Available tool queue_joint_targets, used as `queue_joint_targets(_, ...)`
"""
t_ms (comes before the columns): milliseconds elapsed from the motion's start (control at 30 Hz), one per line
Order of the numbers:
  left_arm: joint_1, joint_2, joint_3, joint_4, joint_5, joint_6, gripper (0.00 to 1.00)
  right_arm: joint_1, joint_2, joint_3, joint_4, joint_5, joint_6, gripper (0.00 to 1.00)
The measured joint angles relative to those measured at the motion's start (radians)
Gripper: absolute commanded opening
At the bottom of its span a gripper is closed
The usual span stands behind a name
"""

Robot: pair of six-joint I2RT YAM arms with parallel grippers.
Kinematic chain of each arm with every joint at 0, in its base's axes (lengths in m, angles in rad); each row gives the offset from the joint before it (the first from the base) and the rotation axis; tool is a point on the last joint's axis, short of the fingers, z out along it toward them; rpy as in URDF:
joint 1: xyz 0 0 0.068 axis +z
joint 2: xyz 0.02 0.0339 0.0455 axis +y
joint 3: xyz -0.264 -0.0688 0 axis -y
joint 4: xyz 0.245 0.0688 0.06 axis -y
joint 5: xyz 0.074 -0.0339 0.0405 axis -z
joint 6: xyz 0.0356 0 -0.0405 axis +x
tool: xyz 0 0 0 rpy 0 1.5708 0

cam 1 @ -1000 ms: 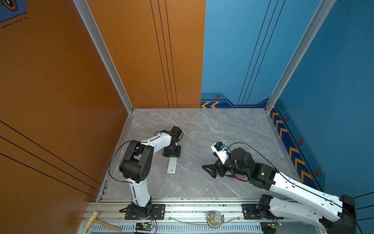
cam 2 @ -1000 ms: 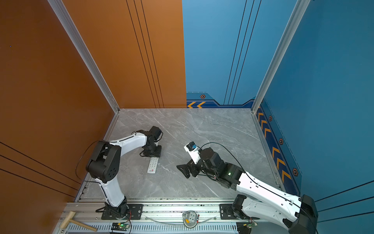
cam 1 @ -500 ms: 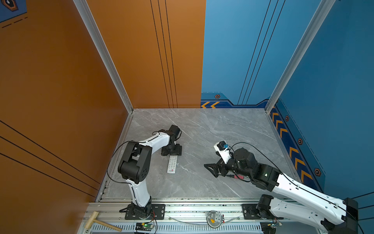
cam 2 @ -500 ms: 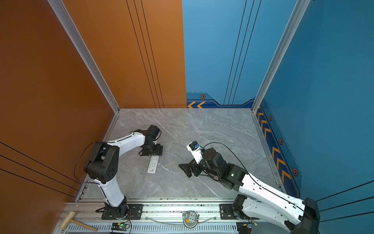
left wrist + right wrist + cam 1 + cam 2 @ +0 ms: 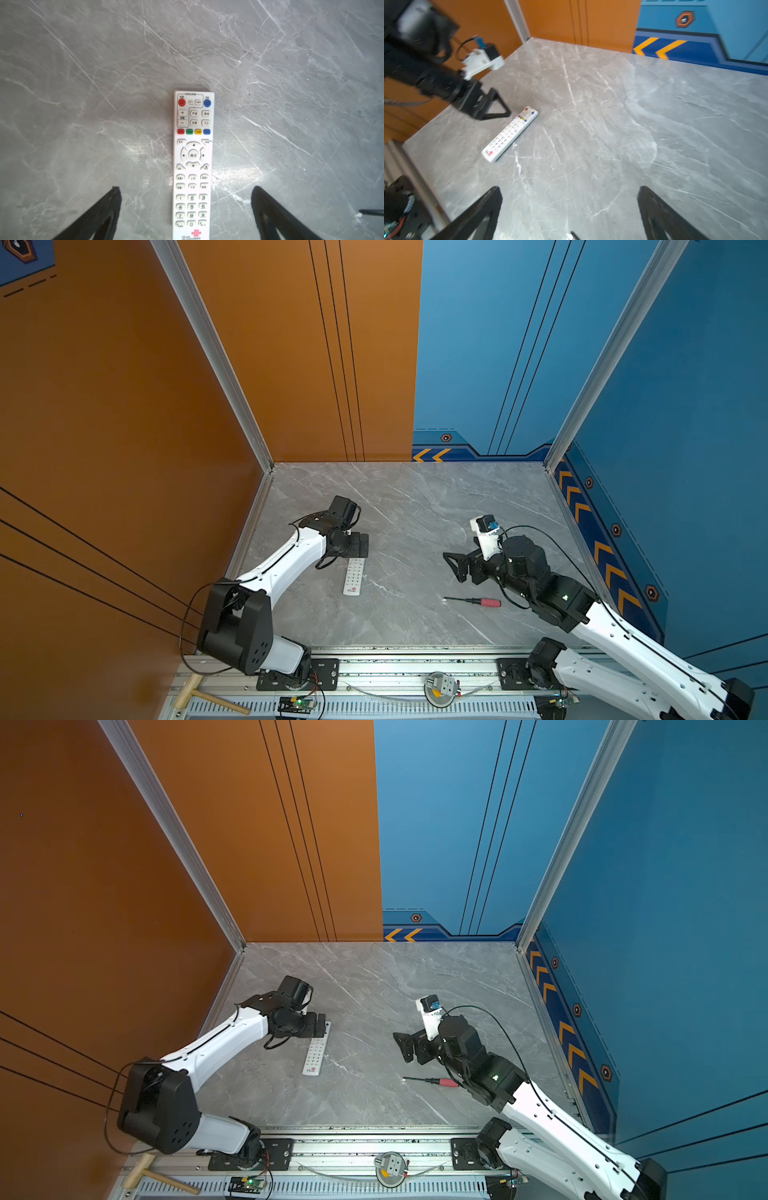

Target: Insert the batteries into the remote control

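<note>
Long slim white plastic remote control (image 5: 193,162) lies buttons-up between released fingers (image 5: 113,197) of the left gripper (image 5: 186,187); right gripper (image 5: 569,187) spread, empty. I'd pinch its long edges squarely (batteries unseen) to flip.

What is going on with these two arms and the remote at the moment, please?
A two-armed robot is working on a white remote control that lies buttons-up on the grey table. The left pincer is open right by it, jaws wide to either side and gripping nothing. The right pincer is open and empty too, off to the side, with a red-handled screwdriver lying on the table near that arm. No batteries show in any view.
</note>
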Motion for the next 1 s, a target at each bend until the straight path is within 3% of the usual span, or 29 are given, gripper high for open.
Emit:
queue_joint_targets(267,0.006,-0.284,-0.167,0.098,-0.095,0.057,0.98,-0.314,-0.006,0.000,-0.082,0.094,0.017,1.00)
queue_joint_targets(433,0.064,-0.387,-0.266,0.184,-0.170,0.040,0.98,-0.465,0.022,-0.043,-0.033,0.113,0.013,1.00)
queue_joint_targets(767,0.135,-0.474,-0.415,0.350,-0.368,0.047,0.98,-0.558,-0.002,-0.342,0.359,0.261,-0.071,1.00)
queue_joint_targets(1000,0.165,-0.467,-0.495,0.530,-0.406,0.130,0.98,-0.600,0.134,-0.441,0.662,0.295,-0.127,1.00)
